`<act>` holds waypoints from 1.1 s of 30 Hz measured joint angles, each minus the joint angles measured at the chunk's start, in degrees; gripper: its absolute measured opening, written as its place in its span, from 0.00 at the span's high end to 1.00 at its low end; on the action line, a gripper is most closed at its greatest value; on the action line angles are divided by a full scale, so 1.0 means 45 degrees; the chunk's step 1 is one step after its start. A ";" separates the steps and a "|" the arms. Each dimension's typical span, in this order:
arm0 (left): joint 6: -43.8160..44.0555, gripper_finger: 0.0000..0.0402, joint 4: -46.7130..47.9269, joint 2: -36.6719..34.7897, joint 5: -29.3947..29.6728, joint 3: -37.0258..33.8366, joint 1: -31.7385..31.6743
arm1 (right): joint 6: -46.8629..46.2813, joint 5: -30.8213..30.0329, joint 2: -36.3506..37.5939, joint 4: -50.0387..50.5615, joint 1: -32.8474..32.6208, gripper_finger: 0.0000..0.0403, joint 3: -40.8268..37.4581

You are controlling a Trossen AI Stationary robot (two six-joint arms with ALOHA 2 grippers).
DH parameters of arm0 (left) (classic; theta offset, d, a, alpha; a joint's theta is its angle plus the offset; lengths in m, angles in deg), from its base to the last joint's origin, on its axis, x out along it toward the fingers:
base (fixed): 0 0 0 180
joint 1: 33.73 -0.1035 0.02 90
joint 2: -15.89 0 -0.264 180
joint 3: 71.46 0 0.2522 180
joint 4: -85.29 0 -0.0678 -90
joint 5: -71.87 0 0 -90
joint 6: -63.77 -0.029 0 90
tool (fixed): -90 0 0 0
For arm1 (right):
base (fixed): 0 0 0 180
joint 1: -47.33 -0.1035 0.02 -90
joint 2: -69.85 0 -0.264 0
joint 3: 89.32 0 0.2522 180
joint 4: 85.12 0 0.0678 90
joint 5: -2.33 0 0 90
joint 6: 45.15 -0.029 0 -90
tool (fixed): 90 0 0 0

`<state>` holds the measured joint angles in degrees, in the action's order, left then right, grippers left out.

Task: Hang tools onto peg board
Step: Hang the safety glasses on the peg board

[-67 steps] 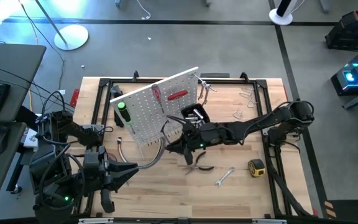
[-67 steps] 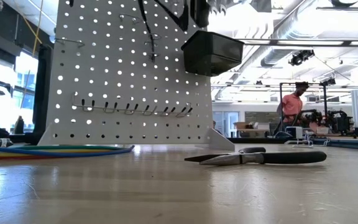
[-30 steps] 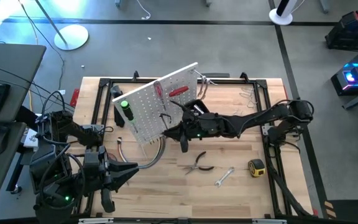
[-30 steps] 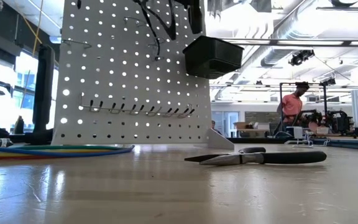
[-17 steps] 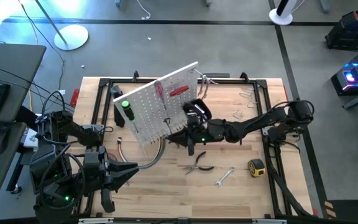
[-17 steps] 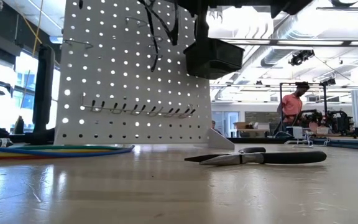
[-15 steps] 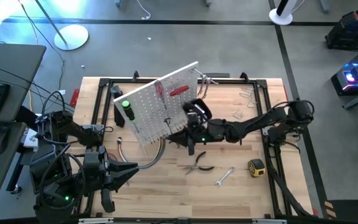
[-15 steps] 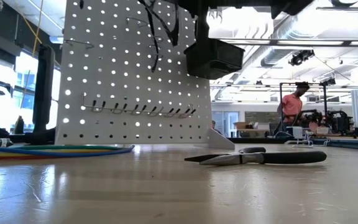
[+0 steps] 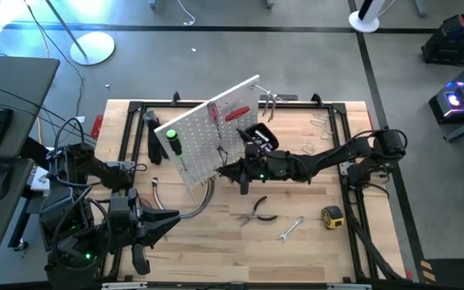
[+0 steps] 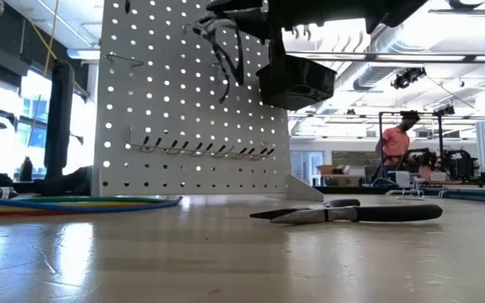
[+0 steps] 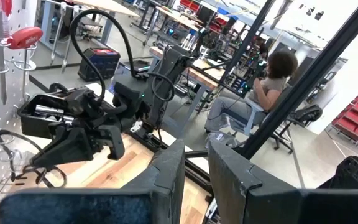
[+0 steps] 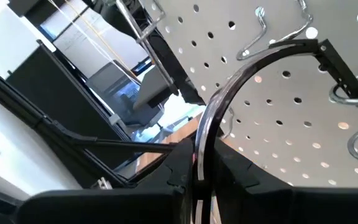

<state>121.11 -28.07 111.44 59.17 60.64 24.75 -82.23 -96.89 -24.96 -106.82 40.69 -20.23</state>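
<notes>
The white peg board (image 9: 200, 137) stands tilted at the table's far middle, with a black bin (image 10: 297, 84) fixed to it. A green-handled screwdriver (image 9: 171, 143) and red-handled tools (image 9: 236, 113) hang on it. My right gripper (image 9: 222, 171) reaches level from the table's right to the board's face. It is shut on a dark tool with curved handles (image 10: 224, 50). My left gripper (image 9: 167, 219) waits at the near left, its fingers a narrow gap apart with nothing between them. My right gripper pinches one curved, shiny handle (image 12: 202, 143) of the dark tool between its two fingers. The fingers come level from the table's right side. The tool is lifted clear of the table, close before the board's holes and hooks (image 12: 260, 31). Whether it rests on a hook I cannot tell.
Black-handled pliers (image 9: 260, 211), a silver wrench (image 9: 290, 229) and a yellow tape measure (image 9: 332, 216) lie on the table near the middle right. Metal clamps (image 9: 316, 133) lie at the far right. A curved cable bundle (image 10: 66, 202) lies left of the board. A person (image 10: 394, 139) stands far behind.
My right gripper has sunk a little in front of the board, still shut on the dark tool. The peg board has shifted and turned slightly toward the table's right.
</notes>
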 joint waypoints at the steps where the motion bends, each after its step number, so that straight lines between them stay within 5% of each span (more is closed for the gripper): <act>1: 0.0000 0.84 0.0000 0.0000 0.0000 0.0000 0.0000 | 0.0020 -0.0044 0.0000 0.0051 0.0007 0.92 0.0000; 10: 0.0149 0.84 -0.0005 0.0000 -0.0113 0.0000 0.0000 | -0.0108 -0.0625 0.0000 0.0127 -0.0027 0.90 0.0000; 21: 0.0214 0.84 0.0001 0.0000 -0.0155 0.0000 0.0000 | -0.0887 -0.1402 0.0155 0.0005 -0.0138 0.65 0.0010; 33: 0.0223 0.84 0.0005 0.0000 -0.0753 0.0000 0.0000 | -0.2385 -0.1399 0.0165 -0.0769 -0.0129 0.63 0.0019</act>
<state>122.11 -28.05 111.44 55.78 60.64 24.75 -92.96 -103.18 -24.21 -110.28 40.11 -20.14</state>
